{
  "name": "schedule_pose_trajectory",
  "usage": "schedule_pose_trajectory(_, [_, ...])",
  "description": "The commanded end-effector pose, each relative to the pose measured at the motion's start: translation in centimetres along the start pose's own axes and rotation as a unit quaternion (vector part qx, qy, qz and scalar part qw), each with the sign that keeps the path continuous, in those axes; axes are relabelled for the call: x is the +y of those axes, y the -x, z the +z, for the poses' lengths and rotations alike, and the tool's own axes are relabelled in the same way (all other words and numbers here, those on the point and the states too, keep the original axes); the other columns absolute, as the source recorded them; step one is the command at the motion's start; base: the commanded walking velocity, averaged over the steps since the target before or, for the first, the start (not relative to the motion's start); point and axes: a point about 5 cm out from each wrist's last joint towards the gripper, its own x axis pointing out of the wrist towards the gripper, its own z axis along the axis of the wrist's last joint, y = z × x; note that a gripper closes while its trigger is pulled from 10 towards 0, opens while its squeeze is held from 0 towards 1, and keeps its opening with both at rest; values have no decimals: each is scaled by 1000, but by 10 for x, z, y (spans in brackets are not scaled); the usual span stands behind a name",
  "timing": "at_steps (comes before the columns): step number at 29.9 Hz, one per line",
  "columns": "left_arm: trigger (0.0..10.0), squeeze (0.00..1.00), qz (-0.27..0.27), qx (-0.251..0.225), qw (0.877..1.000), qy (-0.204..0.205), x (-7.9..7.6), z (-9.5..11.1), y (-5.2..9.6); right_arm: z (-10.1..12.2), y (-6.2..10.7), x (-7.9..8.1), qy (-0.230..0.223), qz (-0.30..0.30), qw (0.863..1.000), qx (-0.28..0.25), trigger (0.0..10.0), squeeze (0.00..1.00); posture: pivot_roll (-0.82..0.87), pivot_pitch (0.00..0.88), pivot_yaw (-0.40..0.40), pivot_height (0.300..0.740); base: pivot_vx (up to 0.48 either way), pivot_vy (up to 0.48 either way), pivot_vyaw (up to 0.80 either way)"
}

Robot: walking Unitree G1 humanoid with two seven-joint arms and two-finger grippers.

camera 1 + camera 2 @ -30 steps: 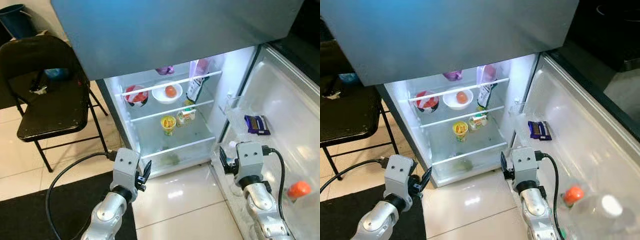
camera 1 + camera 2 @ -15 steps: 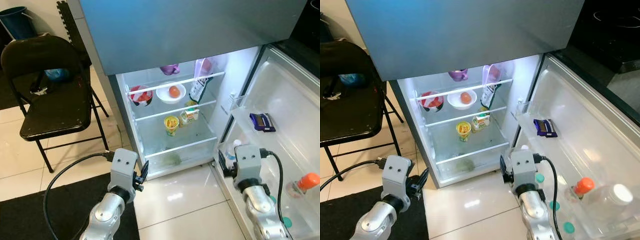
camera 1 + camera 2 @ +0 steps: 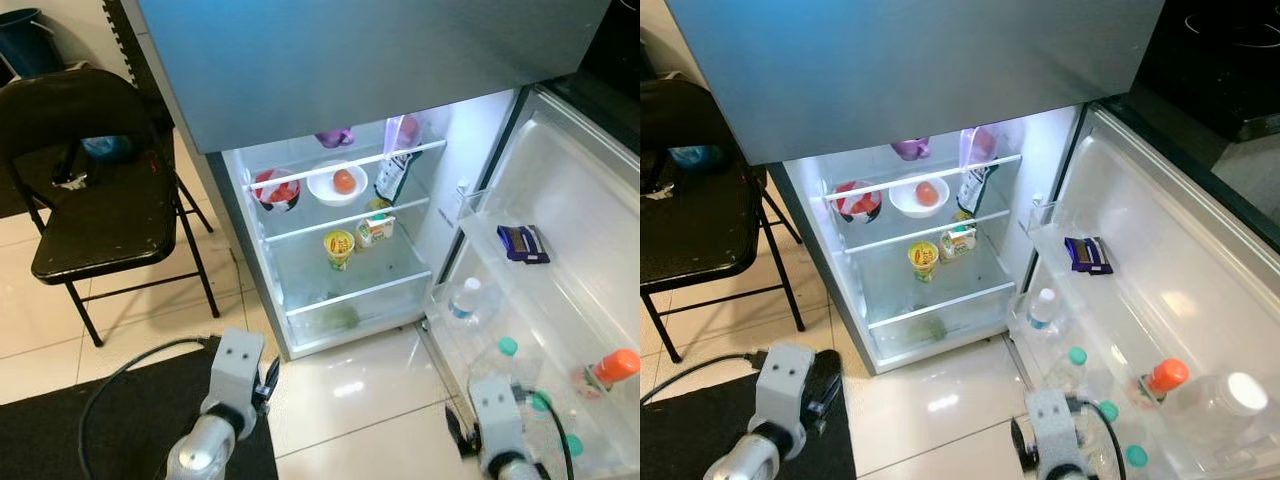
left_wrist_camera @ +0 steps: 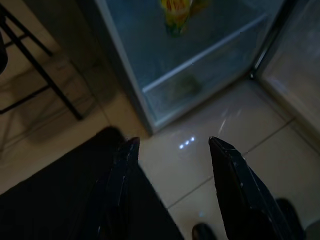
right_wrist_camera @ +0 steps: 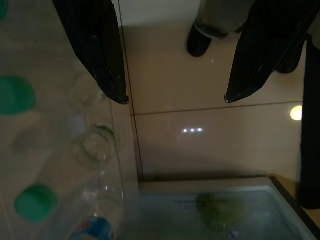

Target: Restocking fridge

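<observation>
open fridge [image 3: 300,255]: white bowl [image 3: 336,183] holding an orange fruit, yellow cup [image 3: 339,246] below; door bin [image 3: 1160,440] holding bottles. left gripper [image 4: 172,145] and right gripper [image 5: 175,100] both spread wide, empty.

An open fridge [image 3: 940,230] stands lit from inside, its door [image 3: 1160,330] swung wide to the robot's right. On the upper shelf inside the fridge sit a red-lidded container [image 3: 857,200], a white bowl [image 3: 919,196] holding an orange fruit, and a tilted pouch [image 3: 973,178]. The shelf below carries a yellow cup [image 3: 923,260] and a small carton [image 3: 958,241]. In the fridge door, a dark wrapped packet [image 3: 1087,254] lies in the upper bin; lower bins hold clear bottles with green caps [image 3: 1077,356] and an orange-capped bottle [image 3: 1164,377]. Left of the fridge stands a black folding chair [image 3: 695,225]. Near the fridge's base, two silver wrists show: the left arm [image 3: 780,395] over a black mat [image 3: 700,430], the right arm [image 3: 1050,435] beside the door.
</observation>
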Motion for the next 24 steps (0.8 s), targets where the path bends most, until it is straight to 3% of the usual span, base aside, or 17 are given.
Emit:
schedule_pose_trajectory(1, [10000,0,4,22,1000,-9,4,-13,4,-14,5,-5,-5,-15,1000,25,10000,0,-84,168,21,737,0,0,0])
schedule_pose_trajectory(6, [10000,0,15,46,998,28,4,-25,5,-27,9,-13,-35,-47,997,59,10000,0,-84,157,21,737,0,0,0])
schedule_pose_trajectory(15, [10000,0,24,50,998,28,6,-30,3,-31,10,-14,-37,-40,997,61,10000,0,-90,158,18,737,0,0,0])
schedule_pose_trajectory(24, [10000,0,23,47,998,29,6,-30,0,-35,12,-12,-35,-35,997,65,10000,0,-95,161,17,737,0,0,-776])
